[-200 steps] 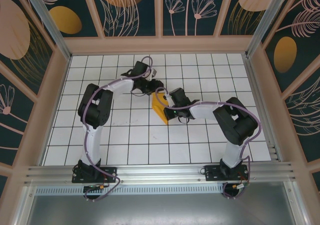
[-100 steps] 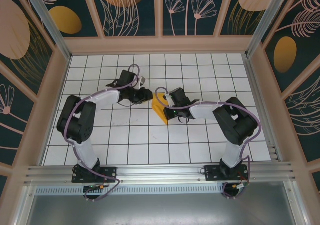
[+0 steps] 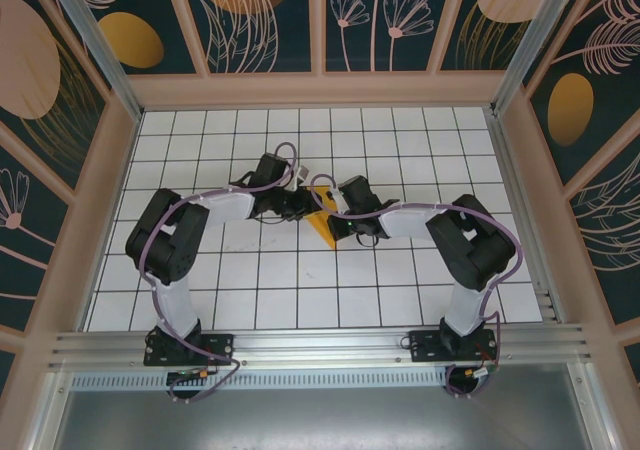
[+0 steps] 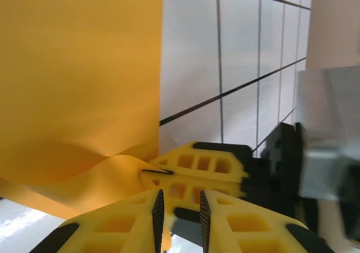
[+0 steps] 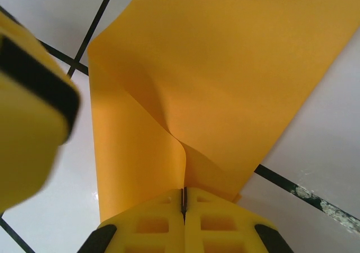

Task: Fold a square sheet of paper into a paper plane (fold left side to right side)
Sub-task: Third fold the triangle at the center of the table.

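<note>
Quick count: one thin orange-yellow square sheet of paper (image 3: 320, 224), partly folded. Two black robot arms, so two grippers with yellow fingers, the left gripper (image 4: 179, 208) and the right gripper (image 5: 183, 199). One white grid-tiled table (image 3: 250, 280) underneath.

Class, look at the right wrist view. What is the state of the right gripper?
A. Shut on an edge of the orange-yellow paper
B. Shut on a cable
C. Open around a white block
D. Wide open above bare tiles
A: the right gripper has its yellow fingers pressed together, with the square sheet of paper pinched in the seam between them.
</note>
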